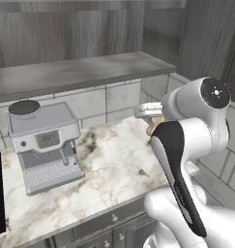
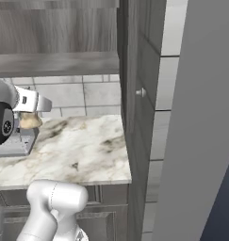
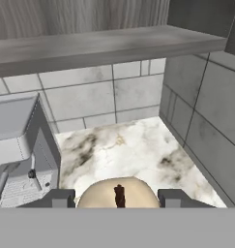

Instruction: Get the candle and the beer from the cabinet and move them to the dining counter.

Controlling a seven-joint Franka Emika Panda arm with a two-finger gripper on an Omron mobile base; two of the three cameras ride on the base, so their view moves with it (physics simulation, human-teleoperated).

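The gripper (image 3: 120, 197) is closed on the candle (image 3: 120, 193) (cream wax, dark wick on top), one finger each side; both hang above the marble worktop (image 3: 138, 150), right of the coffee machine (image 1: 44, 145), below the cabinet (image 1: 75, 72).

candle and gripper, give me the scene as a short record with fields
candle: cream lump with a dark wick, held between the gripper's two fingertips
gripper: shut on the candle, above the marble worktop
coffee machine: grey, standing on the worktop to the left
cabinet: dark wood, its underside above the tiled wall
side panel: tall dark wood with a small round knob, at the worktop's right end
beer: not seen
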